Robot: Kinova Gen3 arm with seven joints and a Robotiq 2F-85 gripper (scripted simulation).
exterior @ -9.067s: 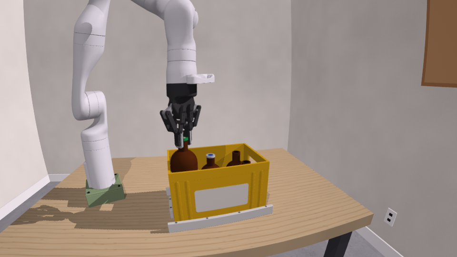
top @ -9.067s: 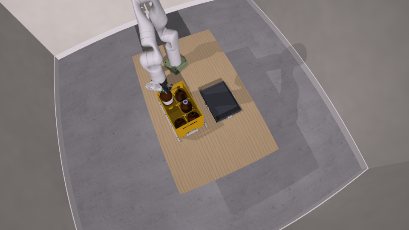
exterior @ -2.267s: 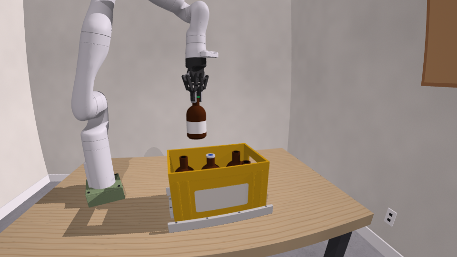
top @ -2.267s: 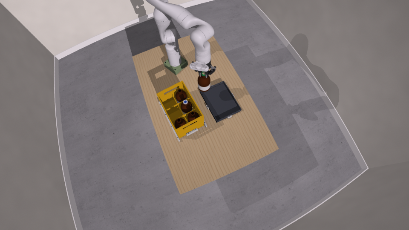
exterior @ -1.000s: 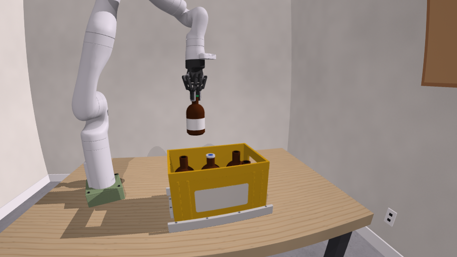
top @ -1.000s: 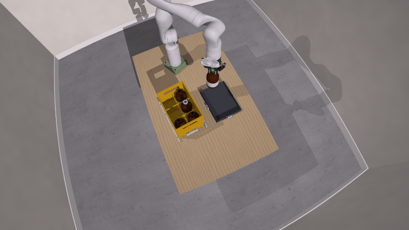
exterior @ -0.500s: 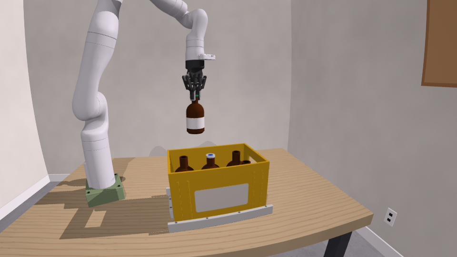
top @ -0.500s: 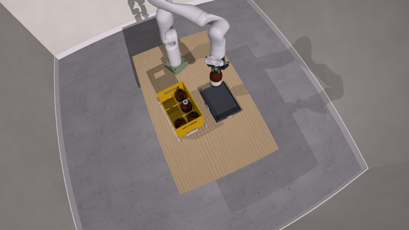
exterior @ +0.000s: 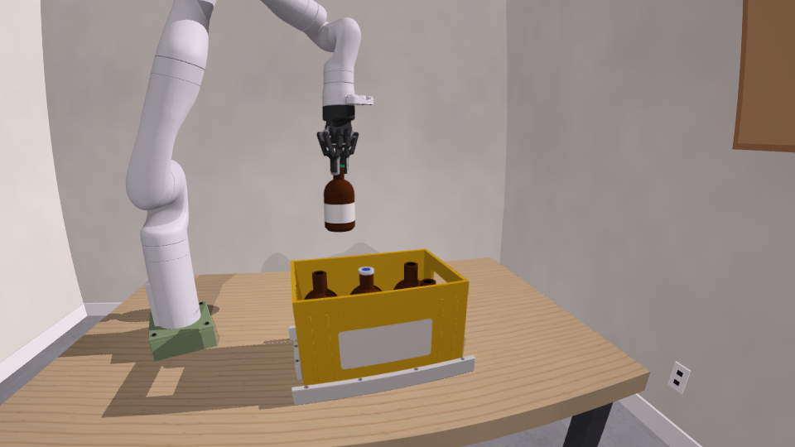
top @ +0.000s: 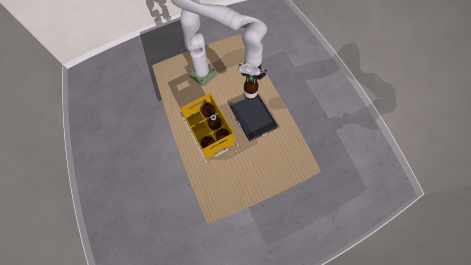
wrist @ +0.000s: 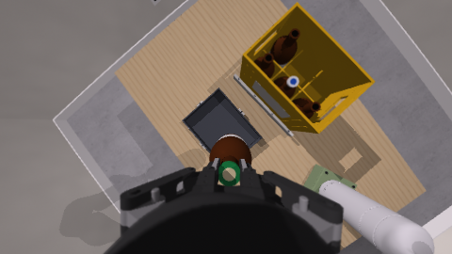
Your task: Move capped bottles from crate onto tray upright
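Above ribbed woodgrain, the black pincer (top: 252,79) (exterior: 339,166) (wrist: 229,165) clasps a round-shouldered brown bottle (top: 250,88) (exterior: 339,201) (wrist: 230,150) by its neck

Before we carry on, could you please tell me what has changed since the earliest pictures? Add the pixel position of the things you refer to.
The pincer (top: 251,80) (exterior: 339,166) (wrist: 229,165) has carried the green-capped bottle (top: 250,88) (exterior: 339,194) (wrist: 230,150) up out of the crate (top: 224,145) (exterior: 383,311) (wrist: 348,96) and across towards the tray (top: 253,117) (wrist: 221,119), keeping its grip. The crate, its other four bottles and the tray stayed put.
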